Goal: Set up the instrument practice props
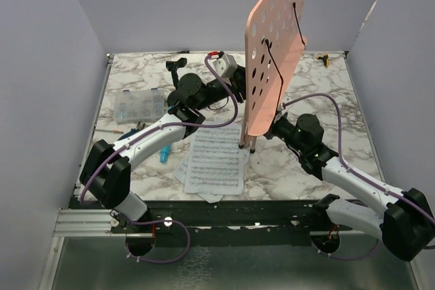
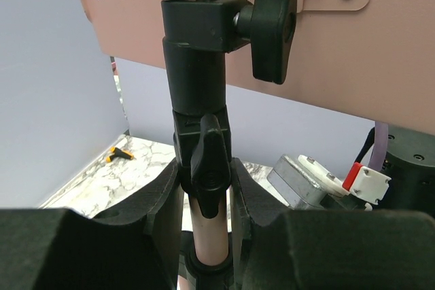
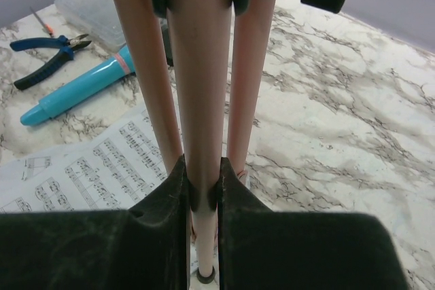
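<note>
Standing upright, pink music stand (legs folded together), long axis vertical; left tool, right tool both clamped on it.

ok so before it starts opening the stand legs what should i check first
1. Left gripper clamped on the pink music stand: ok, closed on both sides of its pole.
2. Right gripper on a leg: ok, closed against the middle one.
3. Tripod legs spread: not ok, all three run close together.
4. Feet off the sheet-music pages: cannot tell, they sit right at the pages' top right corner.
5. Blue microphone out of the way: ok, lying flat left of the pages, apart from the stand.
</note>
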Controlling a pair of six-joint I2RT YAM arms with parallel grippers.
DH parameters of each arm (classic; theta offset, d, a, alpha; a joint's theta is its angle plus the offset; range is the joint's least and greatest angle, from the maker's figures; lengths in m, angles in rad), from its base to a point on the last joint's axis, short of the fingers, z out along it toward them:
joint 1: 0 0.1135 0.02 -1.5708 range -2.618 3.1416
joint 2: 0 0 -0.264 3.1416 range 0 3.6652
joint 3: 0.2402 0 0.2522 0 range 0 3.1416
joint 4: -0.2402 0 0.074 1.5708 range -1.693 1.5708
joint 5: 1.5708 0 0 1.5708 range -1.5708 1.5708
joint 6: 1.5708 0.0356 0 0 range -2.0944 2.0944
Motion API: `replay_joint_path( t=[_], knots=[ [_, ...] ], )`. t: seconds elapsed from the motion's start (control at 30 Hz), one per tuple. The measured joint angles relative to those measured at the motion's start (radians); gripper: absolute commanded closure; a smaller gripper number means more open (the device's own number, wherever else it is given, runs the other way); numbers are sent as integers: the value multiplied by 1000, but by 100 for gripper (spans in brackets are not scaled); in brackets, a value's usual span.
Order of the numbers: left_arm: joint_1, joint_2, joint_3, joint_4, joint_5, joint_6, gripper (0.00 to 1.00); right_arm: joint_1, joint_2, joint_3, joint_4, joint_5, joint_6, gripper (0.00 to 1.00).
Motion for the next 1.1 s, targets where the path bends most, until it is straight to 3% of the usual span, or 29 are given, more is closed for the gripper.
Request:
replay_joint_path(
  t=[0.6, 1.1],
  knots=[
    [-2, 82, 168, -108, 70, -23, 100, 1, -40, 8, -31, 149, 36, 99],
    [-14, 168, 344, -107, 91, -100, 100, 1, -92, 69, -89, 235, 62, 99]
  ],
)
